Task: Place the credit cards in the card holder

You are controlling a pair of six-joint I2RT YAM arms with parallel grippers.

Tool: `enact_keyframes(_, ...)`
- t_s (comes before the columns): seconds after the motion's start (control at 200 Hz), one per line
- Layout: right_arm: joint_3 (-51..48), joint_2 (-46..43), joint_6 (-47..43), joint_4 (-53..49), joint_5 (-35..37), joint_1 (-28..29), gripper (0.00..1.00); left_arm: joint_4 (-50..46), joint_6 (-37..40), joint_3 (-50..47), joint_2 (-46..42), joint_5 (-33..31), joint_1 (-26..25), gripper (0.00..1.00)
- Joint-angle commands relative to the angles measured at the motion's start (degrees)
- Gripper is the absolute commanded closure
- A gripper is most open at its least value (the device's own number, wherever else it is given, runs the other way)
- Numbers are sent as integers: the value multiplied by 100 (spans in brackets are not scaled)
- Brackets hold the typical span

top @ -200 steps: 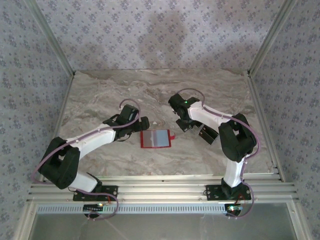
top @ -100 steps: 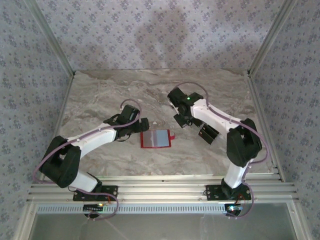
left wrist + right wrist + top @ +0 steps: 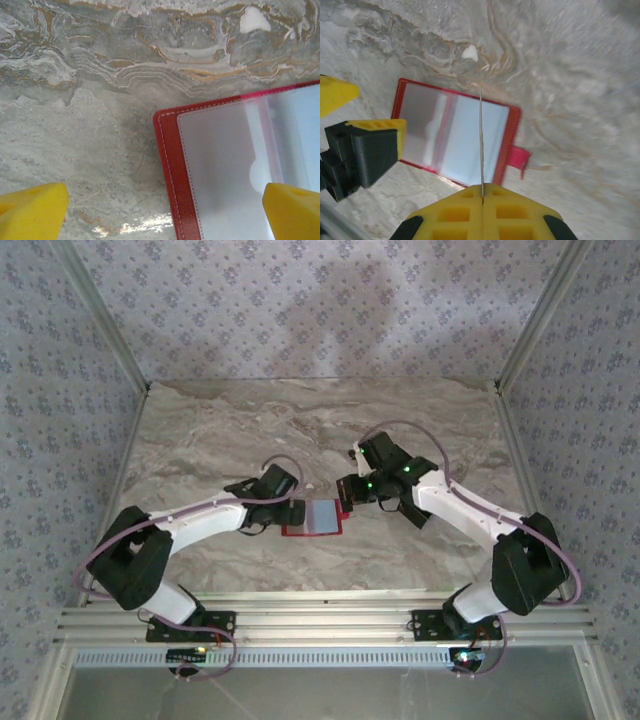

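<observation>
Grey marbled bench point(image 3: 240, 430), enclosed by patterned walls point(image 3: 300, 300). The left gripper point(image 3: 291, 512) stands wide open at the left edge of the card holder point(image 3: 318, 520), with the red border between its yellow fingers point(image 3: 32, 210). The holder lies open and flat at bench centre, clear sleeves up, red tab point(image 3: 519, 159) to the right. The right gripper point(image 3: 350, 490) is closed on one credit card point(image 3: 481, 135), held edge-on over the holder's right half.
</observation>
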Motion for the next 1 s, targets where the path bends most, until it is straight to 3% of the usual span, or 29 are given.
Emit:
enact_keyframes(0.0, -579, -158, 1236, 1595, -888, -35, 100, -294, 102, 150, 132, -476, -139, 0)
enact_keyframes(0.445, -1655, 191, 2178, 3582, -1310, 9, 100, -536, -164, -25, 383, -1019, -257, 0)
enact_keyframes(0.994, -1990, 1163, 2254, 5151, -1748, 122, 100, -611, -376, -159, 480, -1131, -306, 0)
